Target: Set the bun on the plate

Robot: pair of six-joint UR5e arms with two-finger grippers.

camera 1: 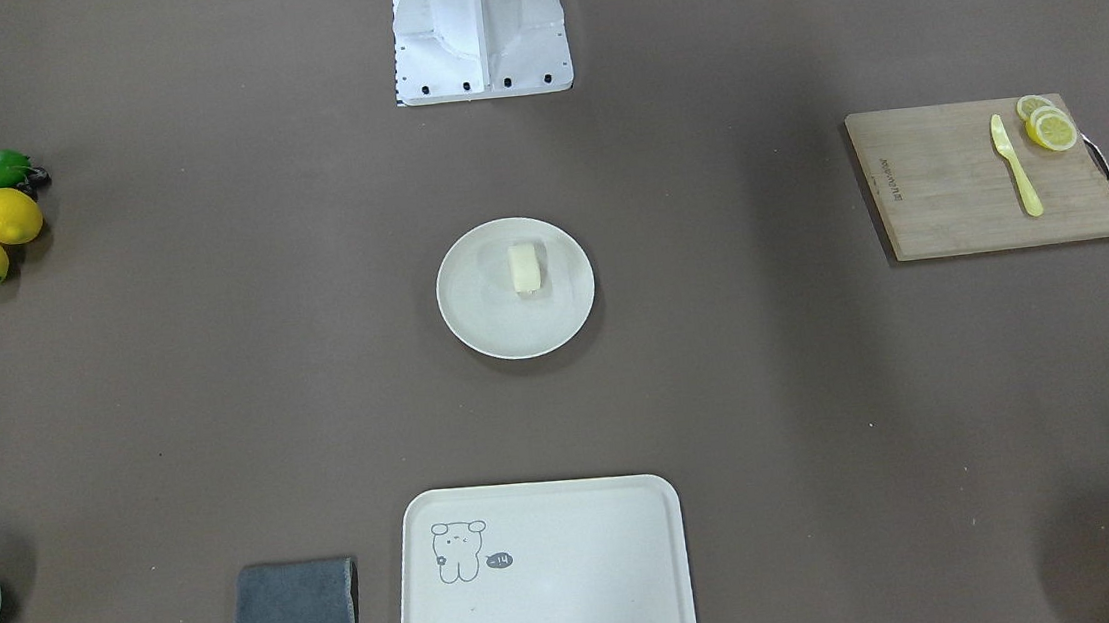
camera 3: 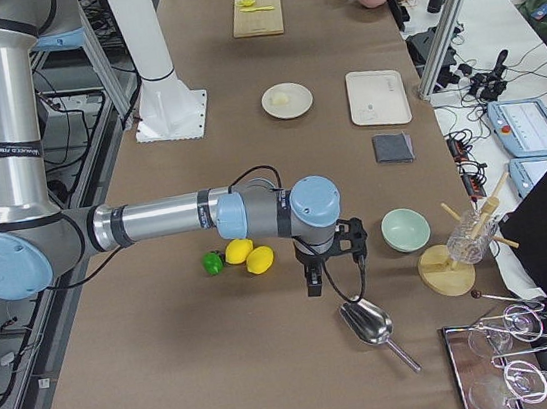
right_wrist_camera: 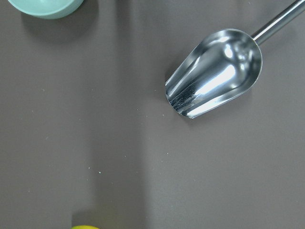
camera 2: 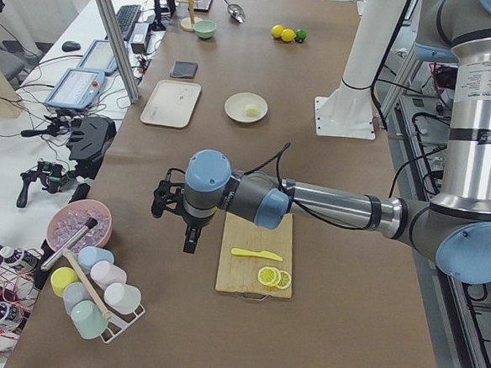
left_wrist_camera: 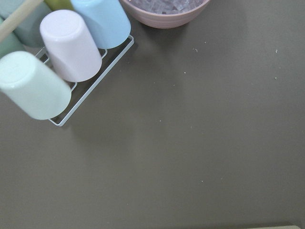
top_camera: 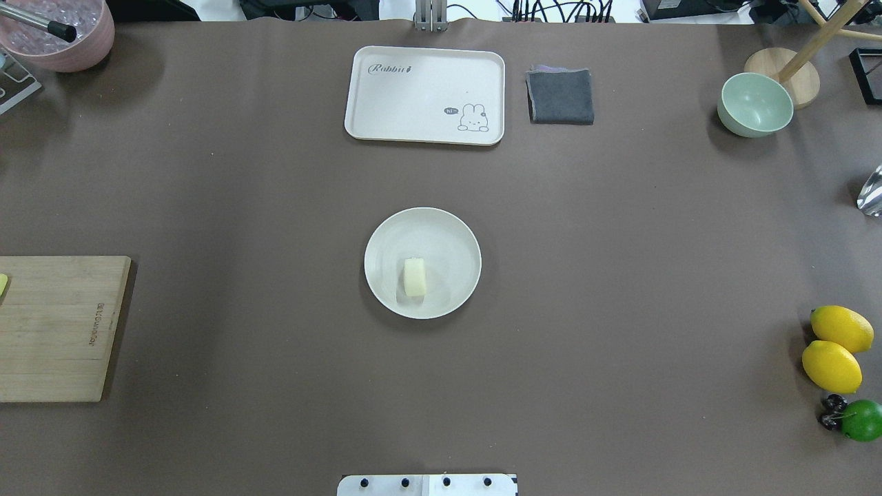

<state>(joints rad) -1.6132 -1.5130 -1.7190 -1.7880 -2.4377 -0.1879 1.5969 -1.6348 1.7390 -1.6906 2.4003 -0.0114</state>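
The pale cream bun (camera 1: pixel 526 269) (top_camera: pixel 414 277) lies on the round cream-white plate (camera 1: pixel 486 332) (top_camera: pixel 456 238) at the middle of the table, slightly toward the robot's side of the plate's centre. Both are small in the side views: bun (camera 2: pixel 251 110) (camera 3: pixel 282 97), plate (camera 2: pixel 235 107) (camera 3: pixel 302 103). The left gripper (camera 2: pixel 190 236) hangs over bare table beside the cutting board, far from the plate. Past the lemons, the right gripper (camera 3: pixel 313 281) hangs equally far away. Neither shows in the two table-wide views, but both are open.
A cream tray (top_camera: pixel 425 94) and grey cloth (top_camera: pixel 560 96) sit at the operators' edge, with a green bowl (top_camera: pixel 754 105). Lemons (top_camera: pixel 832 348) and a lime (top_camera: pixel 861 419) lie at the right. A cutting board (camera 1: pixel 984 175) holds lemon slices. A cup rack (left_wrist_camera: pixel 66 57) and metal scoop (right_wrist_camera: pixel 214 74) lie under the wrists.
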